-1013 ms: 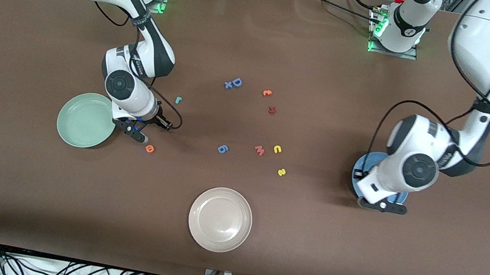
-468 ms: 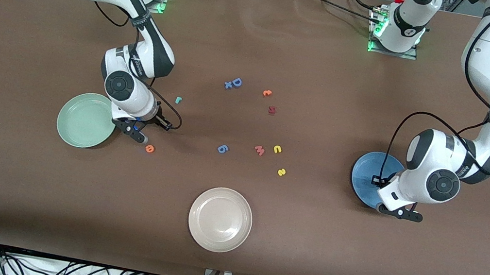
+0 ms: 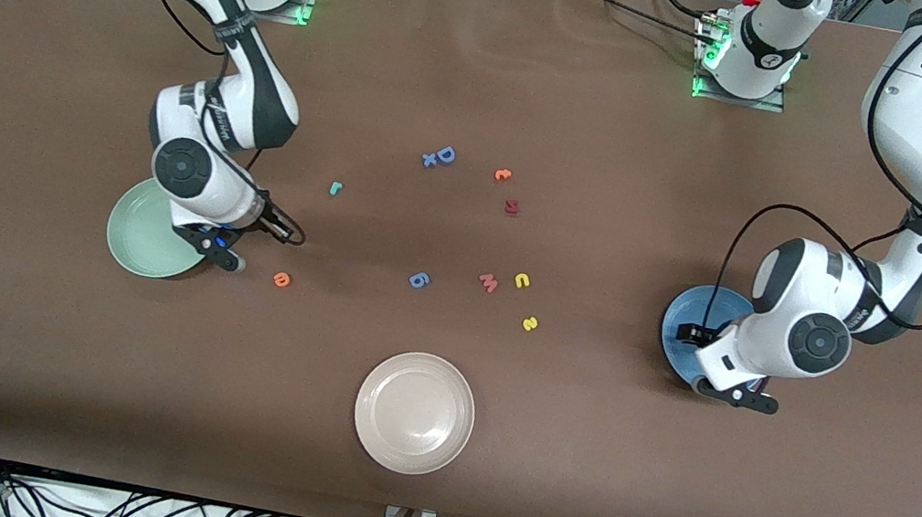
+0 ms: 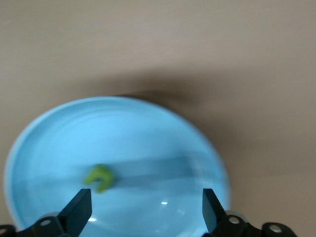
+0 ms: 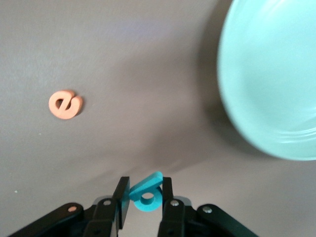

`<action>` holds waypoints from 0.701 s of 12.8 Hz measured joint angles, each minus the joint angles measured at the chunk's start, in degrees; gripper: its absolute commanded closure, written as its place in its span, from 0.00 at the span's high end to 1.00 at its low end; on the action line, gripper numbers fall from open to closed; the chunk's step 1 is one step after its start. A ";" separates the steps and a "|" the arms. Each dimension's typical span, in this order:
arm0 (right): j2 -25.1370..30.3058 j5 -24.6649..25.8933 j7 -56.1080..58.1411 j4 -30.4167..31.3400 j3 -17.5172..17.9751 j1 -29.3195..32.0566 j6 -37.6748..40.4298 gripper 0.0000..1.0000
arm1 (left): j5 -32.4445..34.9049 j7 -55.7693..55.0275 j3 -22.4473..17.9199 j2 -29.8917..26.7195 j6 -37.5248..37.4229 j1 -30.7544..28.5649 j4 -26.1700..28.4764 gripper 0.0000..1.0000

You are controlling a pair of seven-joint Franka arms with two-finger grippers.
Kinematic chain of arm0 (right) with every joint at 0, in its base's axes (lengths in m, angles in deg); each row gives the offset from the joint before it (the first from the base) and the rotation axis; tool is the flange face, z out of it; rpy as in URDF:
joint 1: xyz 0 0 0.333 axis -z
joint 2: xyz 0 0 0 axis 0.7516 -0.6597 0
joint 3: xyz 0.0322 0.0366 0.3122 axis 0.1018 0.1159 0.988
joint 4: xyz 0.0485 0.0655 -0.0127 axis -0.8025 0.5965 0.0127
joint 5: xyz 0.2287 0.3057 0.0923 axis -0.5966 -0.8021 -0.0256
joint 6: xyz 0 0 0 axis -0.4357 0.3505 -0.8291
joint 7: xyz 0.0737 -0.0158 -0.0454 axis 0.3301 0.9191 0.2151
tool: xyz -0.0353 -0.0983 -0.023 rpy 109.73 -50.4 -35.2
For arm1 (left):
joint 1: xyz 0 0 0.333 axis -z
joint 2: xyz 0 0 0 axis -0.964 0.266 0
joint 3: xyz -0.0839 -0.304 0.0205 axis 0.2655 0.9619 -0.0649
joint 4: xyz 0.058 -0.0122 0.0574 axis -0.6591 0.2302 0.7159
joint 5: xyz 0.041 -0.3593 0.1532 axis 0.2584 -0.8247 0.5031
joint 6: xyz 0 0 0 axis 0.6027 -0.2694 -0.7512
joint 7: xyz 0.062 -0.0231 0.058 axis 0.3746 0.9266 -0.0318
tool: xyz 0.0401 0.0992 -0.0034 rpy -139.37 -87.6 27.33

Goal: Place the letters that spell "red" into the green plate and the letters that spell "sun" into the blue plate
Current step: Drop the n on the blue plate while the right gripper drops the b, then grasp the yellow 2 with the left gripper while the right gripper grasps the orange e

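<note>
- Right claw point(image 5: 144, 197) pinching teal "d" point(image 5: 147, 192), up over bare tabletop point(image 3: 628, 137) just beside green plate point(image 3: 141, 236).
- Left claw point(image 4: 145, 210) spread wide over blue plate point(image 4: 59, 138); olive "n" point(image 4: 99, 177) lies in that plate.
- Orange "e" point(image 3: 282, 278) on tabletop near right claw, w/ teal "r" point(image 3: 334, 188) farther from front cam.
- Yellow "u" point(image 3: 521, 280) & yellow "s" point(image 3: 530, 323) mid-tabletop, beside pink "w" point(image 3: 489, 281).
- Beige plate point(image 3: 414, 413) nearest front cam.
</note>
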 measured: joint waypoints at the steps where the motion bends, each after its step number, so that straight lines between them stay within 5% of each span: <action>1: 1.11 0.00 2.40 -0.16 -0.01 1.09 1.69 0.05 | 0.00 -2.96 2.15 -0.35 -0.07 0.10 -0.17 1.00; 4: 3.11 0.04 11.15 -0.12 -0.14 5.37 4.54 0.05 | 0.00 -14.43 7.50 -1.05 -0.13 2.93 -1.63 1.00; 8: 3.08 0.34 23.45 0.40 -0.38 12.73 4.98 0.06 | 0.00 -24.25 7.35 1.76 1.88 10.77 -8.19 1.00; 9: 3.02 1.25 25.27 0.43 -0.40 13.94 4.95 0.18 | 0.00 -27.03 7.17 3.22 2.73 12.06 -9.85 1.00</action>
